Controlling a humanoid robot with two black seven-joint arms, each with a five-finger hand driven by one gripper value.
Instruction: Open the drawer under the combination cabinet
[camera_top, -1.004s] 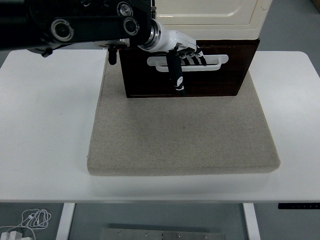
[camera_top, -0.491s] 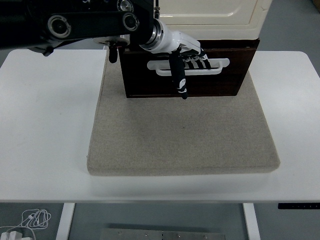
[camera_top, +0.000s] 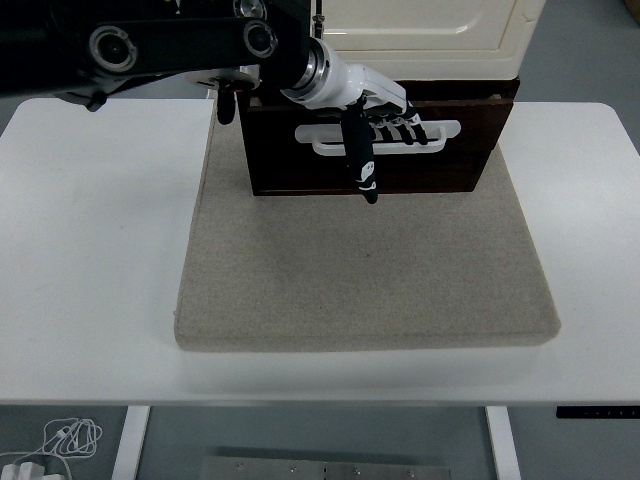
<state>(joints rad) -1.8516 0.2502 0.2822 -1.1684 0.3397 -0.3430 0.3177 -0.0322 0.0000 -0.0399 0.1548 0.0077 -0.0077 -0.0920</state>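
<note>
From where I'm standing the left hand (camera_top: 385, 115) has its fingers hooked into the white handle (camera_top: 380, 137) of the dark wooden drawer (camera_top: 370, 150) under the cream cabinet (camera_top: 420, 25) at the desk's (camera_top: 90, 250) back, and it looks stiff, fairly heavy, best pulled by that handle.

Dark drawer, pale everything else

The drawer (camera_top: 400, 165) is dark brown with a white handle (camera_top: 440, 132); the cabinet (camera_top: 420, 25) above is cream. A beige-grey mat (camera_top: 365, 270) lies on the white tabletop (camera_top: 90, 250). The left robot hand (camera_top: 375, 115) is white with black fingers (camera_top: 360, 160), its arm (camera_top: 150, 45) black.
</note>
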